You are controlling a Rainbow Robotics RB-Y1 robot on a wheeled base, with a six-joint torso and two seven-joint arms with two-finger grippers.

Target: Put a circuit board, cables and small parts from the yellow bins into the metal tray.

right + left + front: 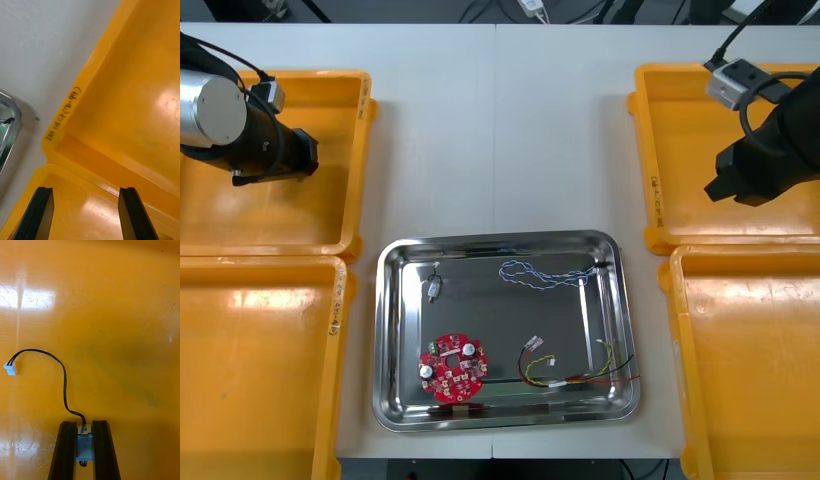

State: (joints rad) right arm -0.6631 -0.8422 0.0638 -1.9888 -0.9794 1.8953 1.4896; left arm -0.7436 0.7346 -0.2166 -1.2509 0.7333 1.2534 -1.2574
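Observation:
My left gripper (84, 423) hangs over the far left yellow bin (240, 215) and is shut on the grey end piece of a black cable (63, 382). The cable curls away from the fingers to a white plug (10, 369) over the bin floor. In the front view the left gripper (305, 160) hides the cable. My right gripper (85, 189) is open with nothing between its fingers, above the joint of the two right bins; in the front view the right gripper (720, 188) is over the far right bin (680, 120).
The metal tray (395, 330) holds a red circuit board (452, 367), a blue and white cable (545, 272), a red and yellow cable (580, 372) and a small metal part (434, 287). The tray's corner (5, 127) lies beyond the right bin's rim. Near bins (250, 370) flank the tray.

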